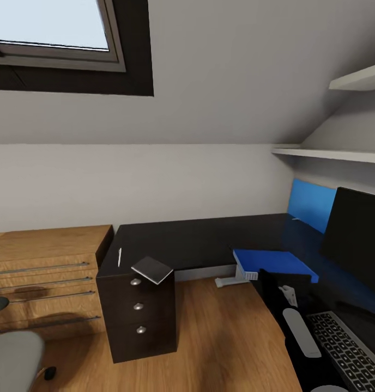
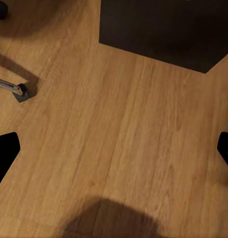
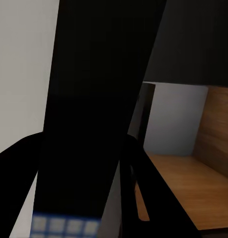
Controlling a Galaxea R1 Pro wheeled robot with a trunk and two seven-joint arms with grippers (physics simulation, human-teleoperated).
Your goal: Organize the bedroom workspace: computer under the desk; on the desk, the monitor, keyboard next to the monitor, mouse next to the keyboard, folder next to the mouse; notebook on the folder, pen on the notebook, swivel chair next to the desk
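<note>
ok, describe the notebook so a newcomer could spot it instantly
Start at the glossy black L-shaped desk and follow its left wing to the end above the dark three-drawer unit. The thin flat grey-covered notebook lies there, one corner overhanging the front edge. Unlike the slim white pen beside it, it is a broad grey square.

black arm [image 1: 274,294], white oval panel [image 1: 301,332]

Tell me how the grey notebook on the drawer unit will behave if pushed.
The notebook is thin and flat, so probably light and easy to slide on the glossy desk. One corner overhangs the front edge, so a push that way could tip it off. It won't roll.
</note>
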